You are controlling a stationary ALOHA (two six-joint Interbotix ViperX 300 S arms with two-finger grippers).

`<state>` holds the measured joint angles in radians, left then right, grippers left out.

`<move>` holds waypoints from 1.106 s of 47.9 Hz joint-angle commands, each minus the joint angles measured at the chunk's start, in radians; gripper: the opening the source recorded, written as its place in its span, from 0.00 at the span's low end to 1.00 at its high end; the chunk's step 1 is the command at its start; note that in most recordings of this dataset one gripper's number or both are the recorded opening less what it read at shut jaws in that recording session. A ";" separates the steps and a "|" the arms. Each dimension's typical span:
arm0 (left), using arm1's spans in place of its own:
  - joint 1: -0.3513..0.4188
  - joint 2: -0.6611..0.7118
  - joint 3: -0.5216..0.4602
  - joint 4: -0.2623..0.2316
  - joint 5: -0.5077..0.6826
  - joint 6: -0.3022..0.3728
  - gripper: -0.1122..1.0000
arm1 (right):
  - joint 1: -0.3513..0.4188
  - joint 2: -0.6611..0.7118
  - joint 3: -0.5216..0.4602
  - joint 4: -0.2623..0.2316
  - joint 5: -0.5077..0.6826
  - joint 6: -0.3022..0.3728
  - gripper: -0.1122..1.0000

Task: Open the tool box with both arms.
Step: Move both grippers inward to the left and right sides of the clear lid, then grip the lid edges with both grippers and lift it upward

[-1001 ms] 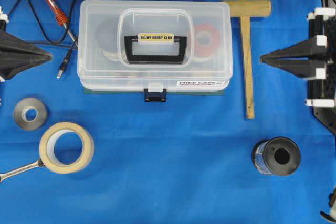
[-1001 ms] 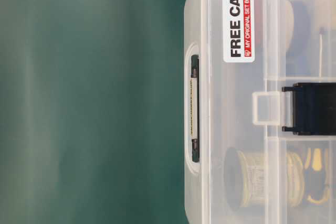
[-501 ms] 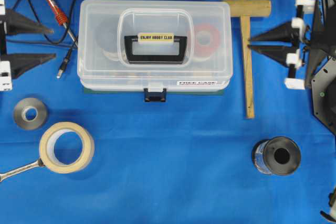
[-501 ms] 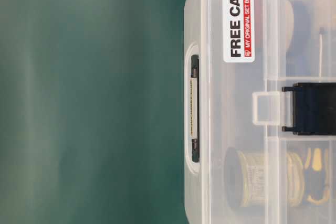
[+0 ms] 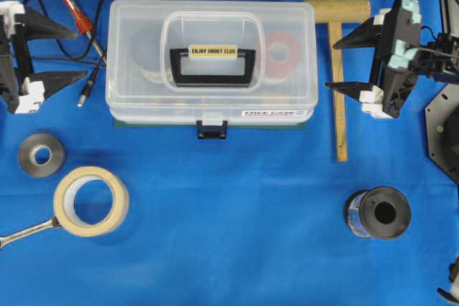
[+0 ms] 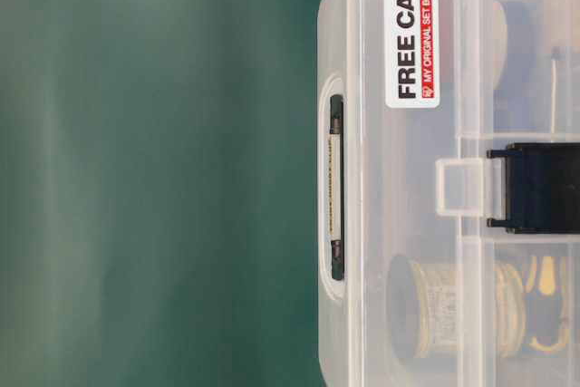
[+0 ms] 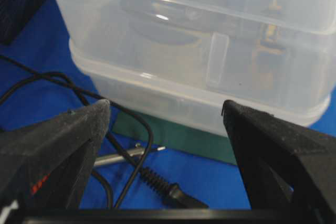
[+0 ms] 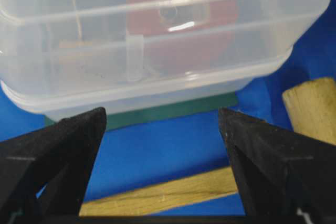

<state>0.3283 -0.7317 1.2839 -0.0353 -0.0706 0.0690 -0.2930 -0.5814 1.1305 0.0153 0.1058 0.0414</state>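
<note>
From overhead I see the tool box (image 5: 211, 62), a rounded rectangular case of cloudy clear plastic, sitting closed at the upper middle of the blue cloth desk (image 5: 237, 234), its black handle (image 5: 212, 67) flat in a moulded recess and a dark blue latch (image 5: 212, 130) at the front edge. My left gripper (image 5: 68, 54) waits beside its left end and my right gripper (image 5: 343, 64) beside its right end, both with their black, pointed fingers spread wide and holding nothing. A wooden mallet (image 5: 337, 55) lies under the right gripper; a roll of beige tape (image 5: 91, 201) and a black spool (image 5: 378, 213) lie nearer me. The table-level view, turned sideways, shows the glossy "FREE CASE" sticker (image 6: 411, 29). From the left wrist, matte fingers (image 7: 58, 145) frame the box's translucent wall above its green base (image 7: 173, 137) and a black cable (image 7: 139, 129). The right wrist shows a red ring (image 8: 181, 19) blurred inside.
</note>
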 commanded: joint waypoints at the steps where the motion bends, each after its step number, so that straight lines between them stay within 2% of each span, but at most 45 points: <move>1: 0.002 0.046 -0.018 -0.002 -0.046 -0.002 0.92 | -0.003 0.014 -0.012 0.002 -0.026 0.002 0.86; 17: -0.043 0.153 -0.054 -0.002 -0.192 -0.003 0.92 | 0.002 0.077 -0.038 0.003 -0.112 0.002 0.86; 35: -0.058 0.245 -0.101 -0.002 -0.216 -0.003 0.92 | 0.012 0.103 -0.051 0.005 -0.150 0.003 0.86; 53: -0.060 0.219 -0.112 -0.002 -0.216 -0.003 0.92 | 0.012 0.097 -0.064 0.005 -0.155 0.003 0.86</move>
<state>0.2838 -0.4939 1.2349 -0.0353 -0.2592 0.0690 -0.2869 -0.4755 1.1106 0.0169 -0.0276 0.0399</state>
